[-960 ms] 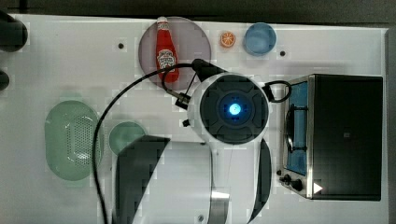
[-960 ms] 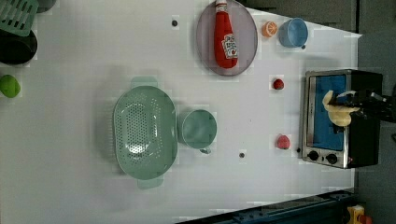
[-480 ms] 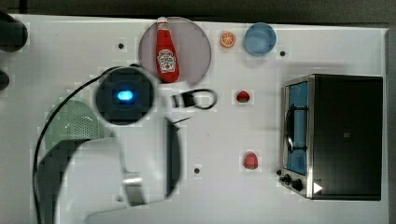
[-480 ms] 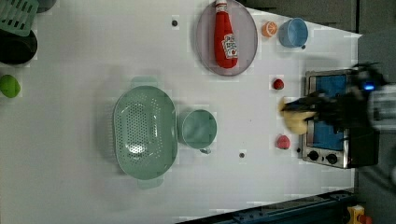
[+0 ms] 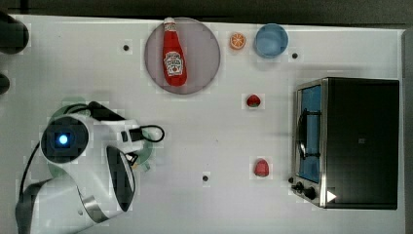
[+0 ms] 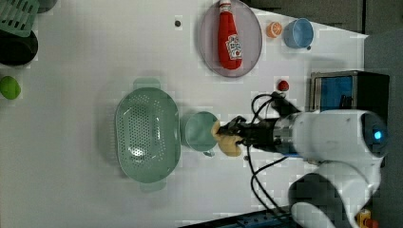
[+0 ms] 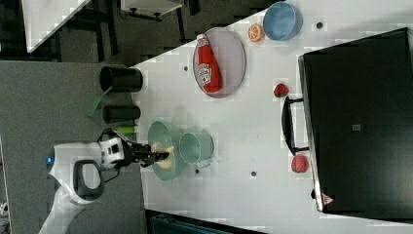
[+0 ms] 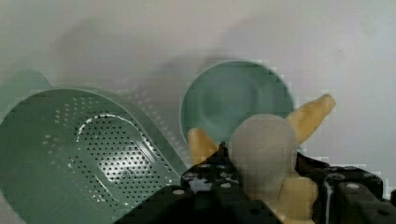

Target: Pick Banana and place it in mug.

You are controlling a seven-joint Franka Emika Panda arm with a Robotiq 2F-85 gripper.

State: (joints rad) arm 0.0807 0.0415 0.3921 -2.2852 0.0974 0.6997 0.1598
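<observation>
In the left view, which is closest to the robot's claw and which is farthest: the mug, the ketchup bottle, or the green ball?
1. The mug, right beside the claw, on the left view's left.
2. The ketchup bottle, lying on the plate above.
3. The green ball, at the left view's far left edge.

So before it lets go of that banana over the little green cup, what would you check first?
1. Banana held in the jaws of the gripper: ok.
2. Mug upright with its mouth open and nothing inside, as the wrist view shows: ok.
3. Banana centred over the mug: not ok; in the left view it sits at the rim on the left view's right.
4. Colander beside the mug, clear of the drop: ok, though close.
5. Height above the rim: cannot tell.
</observation>
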